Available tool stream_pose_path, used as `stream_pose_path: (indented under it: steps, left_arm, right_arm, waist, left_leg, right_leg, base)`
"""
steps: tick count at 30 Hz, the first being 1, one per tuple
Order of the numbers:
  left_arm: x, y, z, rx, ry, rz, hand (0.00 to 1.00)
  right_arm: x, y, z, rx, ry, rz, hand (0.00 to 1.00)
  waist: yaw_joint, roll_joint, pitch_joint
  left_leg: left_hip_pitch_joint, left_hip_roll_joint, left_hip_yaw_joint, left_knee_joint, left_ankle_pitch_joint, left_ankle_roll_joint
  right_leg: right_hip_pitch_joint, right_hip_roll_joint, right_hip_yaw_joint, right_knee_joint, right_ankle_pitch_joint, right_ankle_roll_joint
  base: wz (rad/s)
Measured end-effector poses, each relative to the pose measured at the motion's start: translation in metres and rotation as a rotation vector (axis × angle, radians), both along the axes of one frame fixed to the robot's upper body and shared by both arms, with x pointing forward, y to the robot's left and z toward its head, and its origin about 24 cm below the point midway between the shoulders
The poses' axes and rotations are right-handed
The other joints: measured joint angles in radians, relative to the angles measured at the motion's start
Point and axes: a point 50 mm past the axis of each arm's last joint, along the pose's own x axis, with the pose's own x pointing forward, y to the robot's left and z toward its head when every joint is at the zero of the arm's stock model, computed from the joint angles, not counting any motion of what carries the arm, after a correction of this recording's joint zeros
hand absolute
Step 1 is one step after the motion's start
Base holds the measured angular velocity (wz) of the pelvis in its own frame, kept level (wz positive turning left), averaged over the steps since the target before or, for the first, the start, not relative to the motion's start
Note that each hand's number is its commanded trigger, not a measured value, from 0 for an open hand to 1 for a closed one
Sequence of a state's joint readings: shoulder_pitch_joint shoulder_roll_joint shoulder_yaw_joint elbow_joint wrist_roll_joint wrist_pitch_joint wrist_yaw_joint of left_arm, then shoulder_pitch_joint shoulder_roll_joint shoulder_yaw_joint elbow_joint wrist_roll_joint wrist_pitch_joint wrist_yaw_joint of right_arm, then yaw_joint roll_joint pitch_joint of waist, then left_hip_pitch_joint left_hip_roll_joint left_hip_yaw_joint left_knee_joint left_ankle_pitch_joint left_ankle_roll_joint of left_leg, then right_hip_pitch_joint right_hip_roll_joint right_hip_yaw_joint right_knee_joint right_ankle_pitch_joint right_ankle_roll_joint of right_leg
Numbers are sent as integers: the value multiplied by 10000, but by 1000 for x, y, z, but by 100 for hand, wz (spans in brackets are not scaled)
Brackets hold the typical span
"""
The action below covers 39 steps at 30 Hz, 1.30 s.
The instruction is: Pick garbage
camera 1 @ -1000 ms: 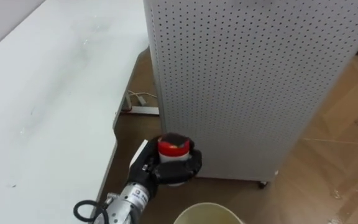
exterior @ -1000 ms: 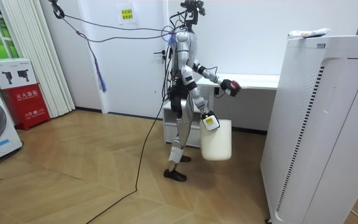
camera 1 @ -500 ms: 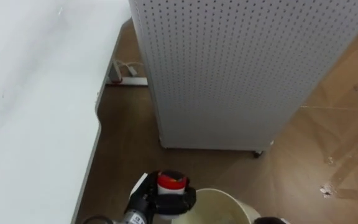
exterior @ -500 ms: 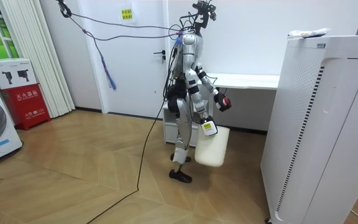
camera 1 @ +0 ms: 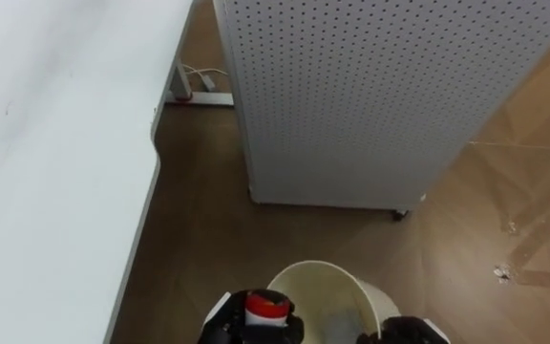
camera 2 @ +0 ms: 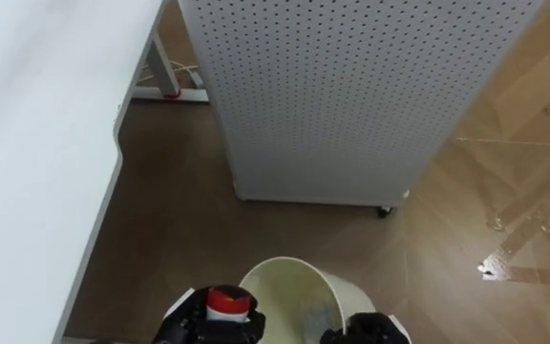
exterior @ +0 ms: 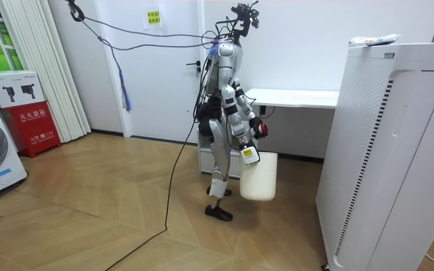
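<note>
The left hand [camera 1: 234,331] is curled round a red-topped cylindrical container [camera 1: 267,308], just beside a smooth, round, cream plastic bin [camera 1: 318,270]. The right hand [camera 1: 411,332] is gripping the bin's rim.

Standing upright, the robot holds its left hand [camera 1: 234,332] low before its body, elbow bent, fingers curled round a red-capped can [camera 1: 266,307]. The right hand [camera 1: 404,333] hangs beside it, arm down.

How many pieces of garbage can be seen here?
1: a red-topped can gripped in the left robot hand, by the bin's rim. More may lie hidden inside the bin.
</note>
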<state>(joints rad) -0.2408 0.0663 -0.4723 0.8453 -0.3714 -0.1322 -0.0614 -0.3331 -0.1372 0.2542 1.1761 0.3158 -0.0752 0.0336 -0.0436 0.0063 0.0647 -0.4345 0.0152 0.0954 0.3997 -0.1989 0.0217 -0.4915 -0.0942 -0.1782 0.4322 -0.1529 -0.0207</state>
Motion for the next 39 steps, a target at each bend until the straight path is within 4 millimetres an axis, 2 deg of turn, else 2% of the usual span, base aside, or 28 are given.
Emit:
stream_pose_path:
  steps: [4, 15, 30, 33, 36, 38, 39]
  left_arm:
    - [-5, -5, -5, 62, 228, -262, 0]
    - [-7, -11, -5, 414, 126, -840, 0]
    - [-4, -18, -2, 198, -16, -980, 0]
    - [-3, -17, -1, 269, -92, -995, 0]
    - [-2, -16, 2, 624, -464, -1272, 0]
    - [2, -19, 11, 835, -1136, -1564, 0]
    - [5, -21, 16, 884, -1525, -1612, 0]
  right_arm:
    - [-2, 7, -3, 172, 121, 98, 100]
    - [-5, 8, -5, 221, 277, 195, 100]
    - [-19, 12, -14, 435, 765, 302, 100]
    - [-24, 12, -17, 457, 899, 316, 100]
    - [-31, 10, -20, 479, 1038, 268, 100]
    - [-40, 4, -24, 450, 1156, 70, 100]
    - [-44, 2, -25, 492, 1200, -81, 100]
  waist:
    - [-37, -52, 29]
    - [-65, -82, 11]
    - [-71, -50, -27]
    - [15, -35, -29]
    - [-35, 52, -84]
    - [-54, 171, -160]
    - [-55, 181, -167]
  left_leg:
    - [-88, 42, 18, 149, 3, 5]
    - [-86, 72, 99, 157, 4, 4]
    - [56, 114, 205, 153, 3, 4]
    - [295, 133, 342, 111, 3, 4]
    - [455, 127, 314, 73, 2, 4]
    - [662, 130, 292, -23, 2, 4]
    - [845, 130, 292, -88, 3, 5]
  right_leg:
    - [-13, 24, -20, 18, 10, -14]
    - [-27, 34, -19, 29, 21, -32]
    - [114, 56, -36, -12, 77, -76]
    - [299, 55, 26, -13, 76, -74]
    - [476, 62, 2, -42, 71, -68]
    - [739, 52, -101, -158, 81, -55]
    - [918, 54, -116, -194, 79, -53]
  base:
    - [2]
    - [0]
    - [-1]
    - [-7]
    - [4]
    - [12]
    - [7]
